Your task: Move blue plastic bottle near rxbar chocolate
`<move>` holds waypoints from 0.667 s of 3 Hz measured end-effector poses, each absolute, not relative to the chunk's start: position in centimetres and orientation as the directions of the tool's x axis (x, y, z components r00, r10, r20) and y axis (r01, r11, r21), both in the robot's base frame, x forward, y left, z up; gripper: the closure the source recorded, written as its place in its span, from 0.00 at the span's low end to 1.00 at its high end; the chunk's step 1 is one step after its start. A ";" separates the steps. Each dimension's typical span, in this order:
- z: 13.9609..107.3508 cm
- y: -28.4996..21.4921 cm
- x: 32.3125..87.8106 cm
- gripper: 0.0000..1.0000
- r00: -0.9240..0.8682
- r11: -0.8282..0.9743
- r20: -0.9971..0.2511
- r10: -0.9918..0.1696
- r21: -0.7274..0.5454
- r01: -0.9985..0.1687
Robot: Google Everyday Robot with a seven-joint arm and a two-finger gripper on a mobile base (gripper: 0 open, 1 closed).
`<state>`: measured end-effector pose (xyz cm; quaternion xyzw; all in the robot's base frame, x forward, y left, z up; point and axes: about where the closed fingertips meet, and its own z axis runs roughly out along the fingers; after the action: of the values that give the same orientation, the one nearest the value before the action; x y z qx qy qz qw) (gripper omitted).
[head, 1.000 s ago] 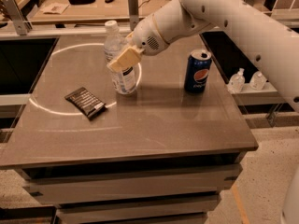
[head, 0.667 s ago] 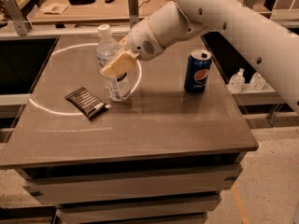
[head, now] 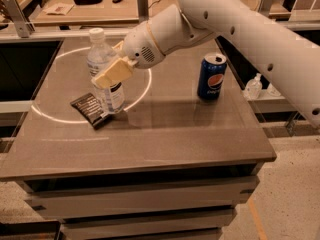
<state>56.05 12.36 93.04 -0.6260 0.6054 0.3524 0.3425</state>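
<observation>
I see one blue plastic bottle [head: 100,57] on my screen, left of the tabletop's [head: 190,134] centre. It stands upright: the long axis is vertical, the white cap is on top and the base is down at the tabletop. I cannot tell whether the base rests on the surface or hangs just above it.

The tool [head: 106,70] is at the bottle's midsection, reaching in from the right on the end of the white arm [head: 240,24]. It is clamped on the bottle, and one tan finger [head: 114,73] lies slantwise across the front of the label.

There is one rxbar chocolate [head: 89,108], lying flat just left of the bottle's base. Its long axis runs from far left to near right. The bottle's lower edge meets the bar's right side in my view, but I cannot tell if they touch.

One blue Pepsi can [head: 211,77] stands upright on the right half of the tabletop, well apart from the bottle and the bar. A thin bright ring [head: 60,120] curves across the surface around the bottle and the bar.
</observation>
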 end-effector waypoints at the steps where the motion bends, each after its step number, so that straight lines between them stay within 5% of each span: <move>1: 92.7 13.3 55.7 1.00 0.053 -0.073 -0.873 -0.485 -0.020 -0.997; 2: 92.0 13.9 55.8 0.82 0.068 -0.088 -0.880 -0.470 -0.030 -0.996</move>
<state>55.84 13.88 92.02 -0.6384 0.5739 0.3695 0.3557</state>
